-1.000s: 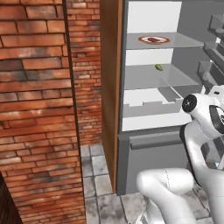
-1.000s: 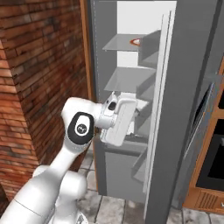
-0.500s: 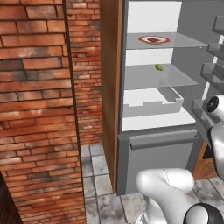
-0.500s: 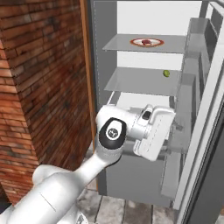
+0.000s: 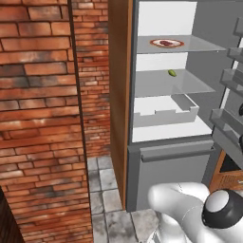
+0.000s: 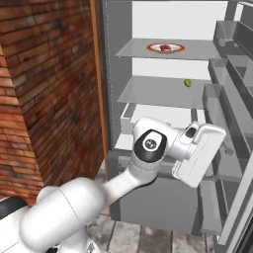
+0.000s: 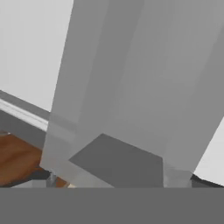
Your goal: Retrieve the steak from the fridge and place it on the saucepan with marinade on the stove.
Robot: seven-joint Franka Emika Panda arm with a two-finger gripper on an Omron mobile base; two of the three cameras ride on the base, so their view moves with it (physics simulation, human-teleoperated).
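No readable text, labels, brand names, numbers or signs appear on any surface in these three camera views.

matt grey metal fridge (image 5: 171,161), rough red brick wall (image 5: 38,118), glossy white arm (image 6: 74,207)

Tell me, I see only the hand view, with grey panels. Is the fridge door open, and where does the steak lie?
Observer: Yes, the tall grey stainless-steel fridge stands open; the small dark red raw steak lies on the top glass shelf.
Operator: Directly on it?
Observer: No, on a round white plate with an orange rim.
Operator: Anything else near?
Observer: A small green oval fruit lies alone on the shelf below.
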